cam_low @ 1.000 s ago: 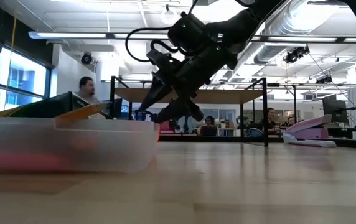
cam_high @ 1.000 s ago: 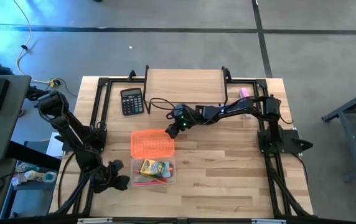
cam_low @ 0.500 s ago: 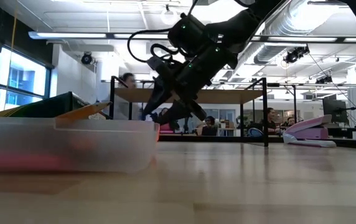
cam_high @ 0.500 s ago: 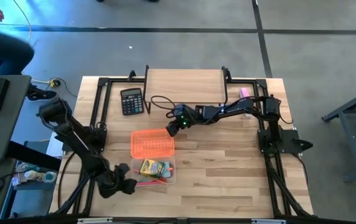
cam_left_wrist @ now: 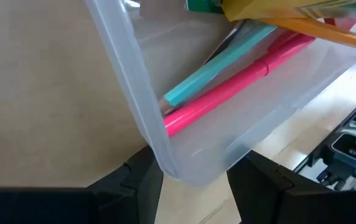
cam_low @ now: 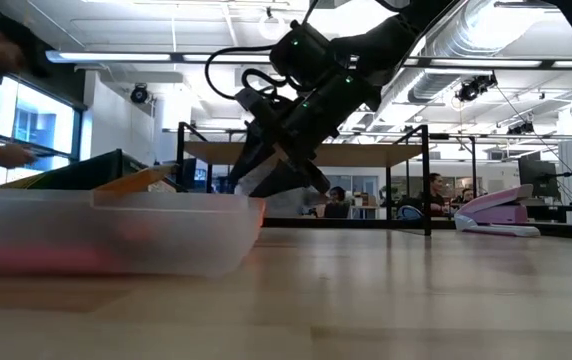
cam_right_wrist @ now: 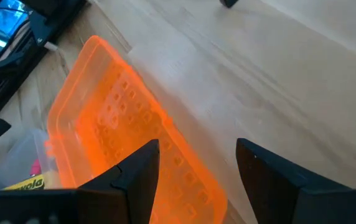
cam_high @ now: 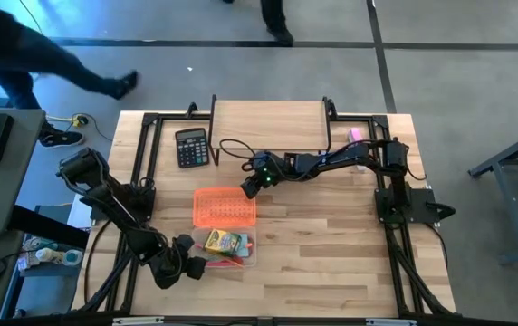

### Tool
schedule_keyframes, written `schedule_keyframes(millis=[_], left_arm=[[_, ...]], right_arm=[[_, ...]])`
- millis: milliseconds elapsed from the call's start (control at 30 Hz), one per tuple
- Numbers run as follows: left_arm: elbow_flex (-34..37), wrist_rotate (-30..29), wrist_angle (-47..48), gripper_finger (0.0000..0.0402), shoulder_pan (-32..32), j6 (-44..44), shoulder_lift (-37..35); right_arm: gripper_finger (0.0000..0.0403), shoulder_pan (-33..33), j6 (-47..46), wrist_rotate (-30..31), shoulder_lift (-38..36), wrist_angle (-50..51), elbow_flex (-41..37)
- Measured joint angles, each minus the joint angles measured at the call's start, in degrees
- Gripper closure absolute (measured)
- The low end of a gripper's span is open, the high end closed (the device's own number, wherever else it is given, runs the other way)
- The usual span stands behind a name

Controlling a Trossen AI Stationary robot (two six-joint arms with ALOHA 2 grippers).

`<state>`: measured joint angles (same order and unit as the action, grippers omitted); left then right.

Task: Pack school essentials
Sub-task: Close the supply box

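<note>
While the high view shows you only a clear plastic box (cam_high: 227, 249) at lower centre with the yellow-green crayon box (cam_high: 225, 242) inside, the left wrist view reveals a glossy pink pencil (cam_left_wrist: 240, 79) and a teal one (cam_left_wrist: 224, 65) lying slantwise in it. Your left gripper (cam_left_wrist: 193, 180) is part open at that box's rounded translucent corner. Your right gripper (cam_high: 251, 189) hangs half open, empty, over the perforated orange lid (cam_high: 222, 208) just above the box.
</note>
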<state>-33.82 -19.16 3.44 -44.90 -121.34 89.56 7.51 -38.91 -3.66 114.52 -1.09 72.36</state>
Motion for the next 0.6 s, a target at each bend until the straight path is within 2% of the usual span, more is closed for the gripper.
schedule_keyframes(millis=[600], left_arm=[[0.04, -0.63, -0.42, 0.0243, 3.34, 3.06, 0.00]], right_arm=[[0.0201, -0.76, -0.91, -2.87, 0.02, 1.74, -0.01]])
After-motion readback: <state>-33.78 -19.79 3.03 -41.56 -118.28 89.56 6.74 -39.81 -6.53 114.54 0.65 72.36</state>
